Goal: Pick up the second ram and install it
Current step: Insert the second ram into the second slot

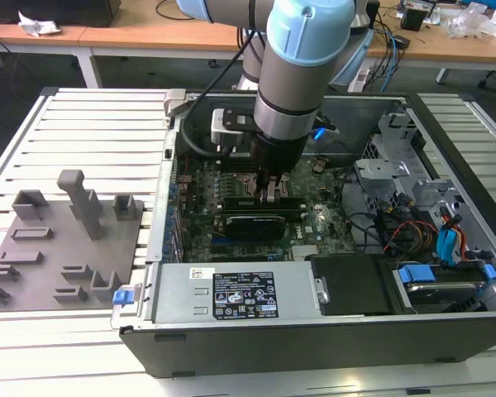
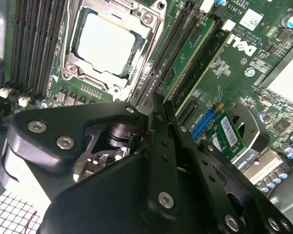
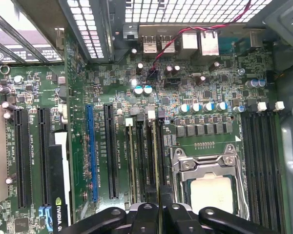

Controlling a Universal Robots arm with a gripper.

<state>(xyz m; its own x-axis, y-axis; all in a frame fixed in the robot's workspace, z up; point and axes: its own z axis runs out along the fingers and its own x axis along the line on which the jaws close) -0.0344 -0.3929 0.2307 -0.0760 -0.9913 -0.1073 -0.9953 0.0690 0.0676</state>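
— One arm, then? Posed how?

— Upright, wrist plunged straight down into the open computer case (image 1: 314, 331) on the slatted table (image 1: 91, 124). Planted over the middle of the motherboard (image 3: 195, 83), just beside the CPU socket (image 2: 107, 39).

— And the hand (image 1: 269, 197)?

— Pointing straight down at the memory slots. Fingers (image 2: 161, 146) pressed together, barely a slit between them in both wrist views. Tips down at the top edge of the second ram (image 3: 156, 161).

— Pinching it, or only resting on it?

— Cannot tell; hidden under the fingertips.

— Where exactly is the stick?

— Standing on edge in a black slot between the CPU socket and the long expansion slots (image 3: 110, 146). Running lengthwise away from the hand toward a white end clip (image 3: 151, 115). Green along its flank in the second wrist view (image 2: 188, 53).

— Anything else close by?

— Another slim stick (image 3: 132, 156) in a neighbouring slot, parallel, apart from the fingers. Graphics card (image 1: 248, 225) just beside the hand in the exterior view. Grey tray holders (image 1: 66, 240) well apart, out on the table at the exterior view's left.
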